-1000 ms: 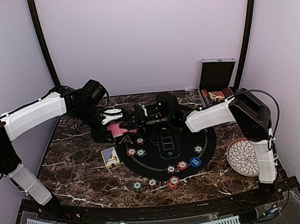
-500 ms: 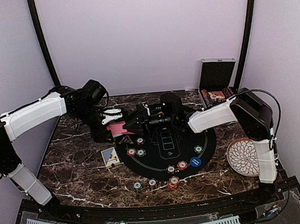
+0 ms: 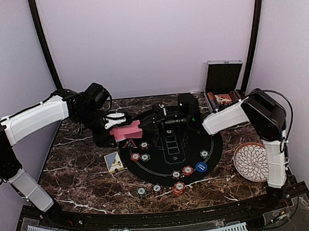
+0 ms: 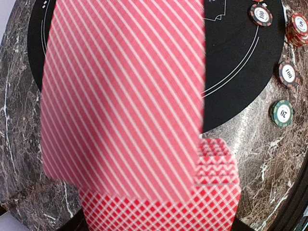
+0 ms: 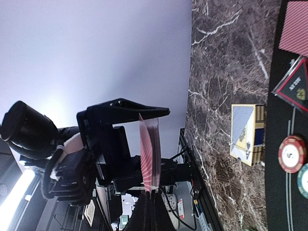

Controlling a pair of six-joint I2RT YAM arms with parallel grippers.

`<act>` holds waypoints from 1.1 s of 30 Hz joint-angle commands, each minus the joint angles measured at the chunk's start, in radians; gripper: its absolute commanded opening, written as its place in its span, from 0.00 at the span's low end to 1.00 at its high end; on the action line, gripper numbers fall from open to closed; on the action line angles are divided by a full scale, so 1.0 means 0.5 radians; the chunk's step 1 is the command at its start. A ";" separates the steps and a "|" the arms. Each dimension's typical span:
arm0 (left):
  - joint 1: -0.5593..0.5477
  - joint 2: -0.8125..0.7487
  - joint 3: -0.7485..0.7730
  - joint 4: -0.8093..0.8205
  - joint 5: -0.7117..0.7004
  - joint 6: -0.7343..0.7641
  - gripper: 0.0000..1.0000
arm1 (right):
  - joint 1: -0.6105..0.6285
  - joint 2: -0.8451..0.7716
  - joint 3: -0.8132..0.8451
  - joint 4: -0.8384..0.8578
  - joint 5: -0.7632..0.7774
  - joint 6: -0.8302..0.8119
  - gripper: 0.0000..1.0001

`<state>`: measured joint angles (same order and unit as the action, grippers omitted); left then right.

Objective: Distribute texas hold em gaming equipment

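— Where's the deck of red-backed cards [image 3: 125,133]?
— In the air over the table's far-left side, clamped in the left gripper [image 3: 116,125] — its fingers are hidden behind the cards up close.
— And the right gripper [image 5: 150,192]?
— Pinched tight on the top card [image 4: 125,96] — blurred, and its face is out of sight.

Soft, even light; the cards [image 4: 120,96] at the left pincer [image 3: 116,121] smear (motion blur); table [image 4: 250,159] beyond is sharp.

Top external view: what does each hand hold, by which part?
Left hand: red-backed card deck, by opposite edges. Right hand: one striped red card's edge.
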<state>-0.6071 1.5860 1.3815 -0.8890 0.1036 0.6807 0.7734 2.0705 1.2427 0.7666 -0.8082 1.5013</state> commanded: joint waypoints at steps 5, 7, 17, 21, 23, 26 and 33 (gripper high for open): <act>0.000 -0.052 -0.054 -0.030 -0.012 0.009 0.08 | -0.303 -0.210 -0.191 -0.067 -0.039 -0.192 0.00; -0.001 -0.043 -0.052 -0.035 -0.006 0.005 0.08 | -0.375 -0.209 -0.186 -0.152 -0.056 -0.264 0.00; 0.000 -0.039 -0.036 -0.060 0.004 0.005 0.08 | -0.671 -0.076 0.105 -0.904 0.033 -0.830 0.00; 0.000 -0.037 -0.033 -0.065 0.014 0.000 0.08 | -0.723 0.073 0.303 -1.148 0.082 -0.991 0.00; 0.000 -0.039 -0.030 -0.066 0.008 0.001 0.08 | -0.739 0.153 0.417 -1.250 0.102 -1.053 0.00; 0.001 -0.036 -0.020 -0.075 0.016 -0.004 0.08 | -0.758 0.286 0.613 -1.432 0.127 -1.150 0.00; 0.000 -0.042 -0.032 -0.082 0.025 -0.014 0.08 | -0.771 0.480 0.906 -1.683 0.216 -1.270 0.00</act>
<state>-0.6071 1.5860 1.3636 -0.9073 0.0967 0.6796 0.3935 2.2803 1.6230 0.0265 -0.7376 0.9363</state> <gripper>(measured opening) 0.672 0.006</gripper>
